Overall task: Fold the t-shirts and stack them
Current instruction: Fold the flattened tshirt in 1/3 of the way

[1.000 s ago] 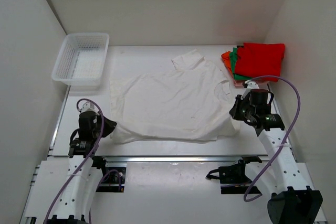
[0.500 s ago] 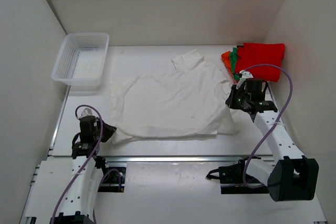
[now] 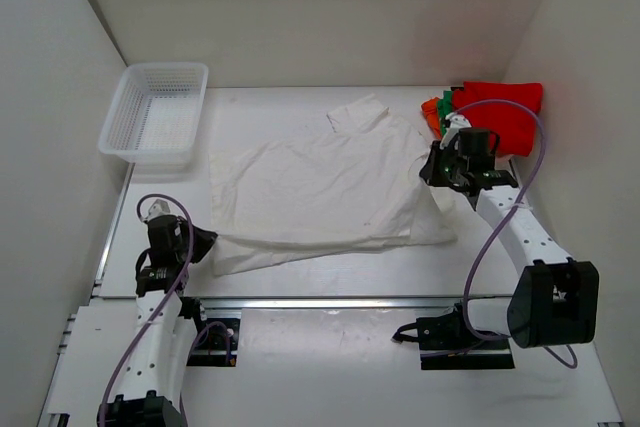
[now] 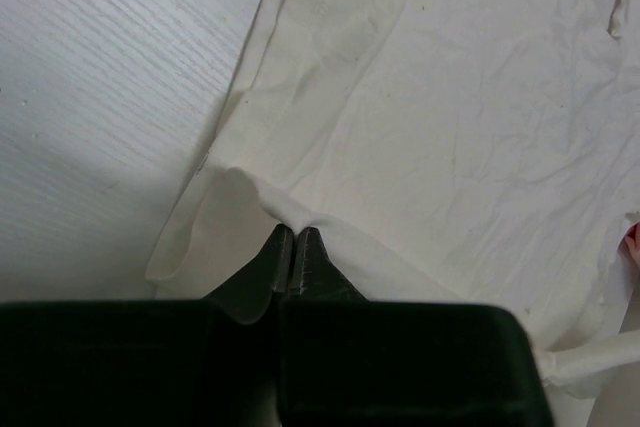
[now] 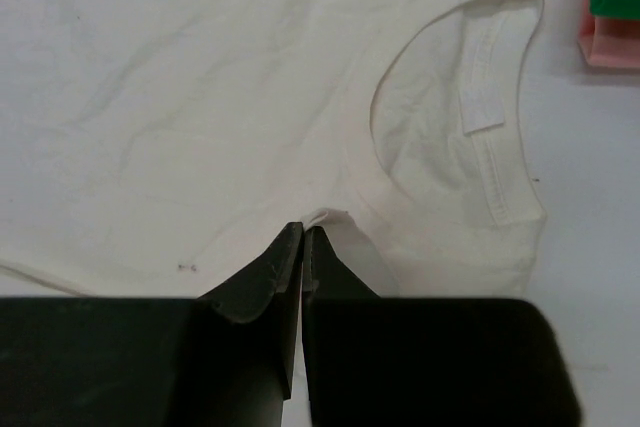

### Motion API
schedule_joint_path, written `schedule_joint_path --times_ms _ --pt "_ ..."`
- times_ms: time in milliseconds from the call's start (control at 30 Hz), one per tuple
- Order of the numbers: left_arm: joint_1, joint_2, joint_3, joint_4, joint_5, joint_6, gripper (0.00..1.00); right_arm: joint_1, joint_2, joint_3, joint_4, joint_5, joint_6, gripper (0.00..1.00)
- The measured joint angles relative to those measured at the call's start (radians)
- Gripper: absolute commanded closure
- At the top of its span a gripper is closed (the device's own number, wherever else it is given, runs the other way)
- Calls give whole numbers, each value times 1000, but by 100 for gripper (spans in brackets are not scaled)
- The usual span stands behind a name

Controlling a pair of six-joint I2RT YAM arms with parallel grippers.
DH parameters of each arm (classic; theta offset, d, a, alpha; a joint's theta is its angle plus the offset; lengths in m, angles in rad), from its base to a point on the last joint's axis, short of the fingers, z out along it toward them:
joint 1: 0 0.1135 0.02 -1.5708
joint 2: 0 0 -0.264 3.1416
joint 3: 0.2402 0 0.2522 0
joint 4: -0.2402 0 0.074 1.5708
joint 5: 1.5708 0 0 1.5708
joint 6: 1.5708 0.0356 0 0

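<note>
A large white t-shirt [image 3: 325, 192] lies spread across the middle of the table, its collar toward the right. My left gripper [image 3: 203, 242] is shut on the shirt's near left hem; the wrist view shows the cloth [image 4: 420, 127] pinched between the fingertips [image 4: 293, 237]. My right gripper [image 3: 432, 169] is shut on the shirt's right edge beside the collar [image 5: 480, 137], a small fold caught at its tips [image 5: 303, 232]. Red [image 3: 500, 112], green [image 3: 447, 107] and orange [image 3: 431, 112] shirts lie stacked at the far right.
A white mesh basket [image 3: 155, 112] stands at the far left. White walls close in the table on the left, back and right. A metal rail [image 3: 330, 302] runs along the near edge.
My right gripper has moved away from me and leftward with the shirt's right edge. My left gripper has held the near left hem almost still. The shirt's near edge has stretched flatter.
</note>
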Motion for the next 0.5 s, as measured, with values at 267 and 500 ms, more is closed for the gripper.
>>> schedule_joint_path --times_ms 267,500 --pt "17 32 3 54 2 1 100 12 106 44 43 -8 -12 100" --pt "28 60 2 109 5 2 99 5 197 102 70 -11 -21 100"
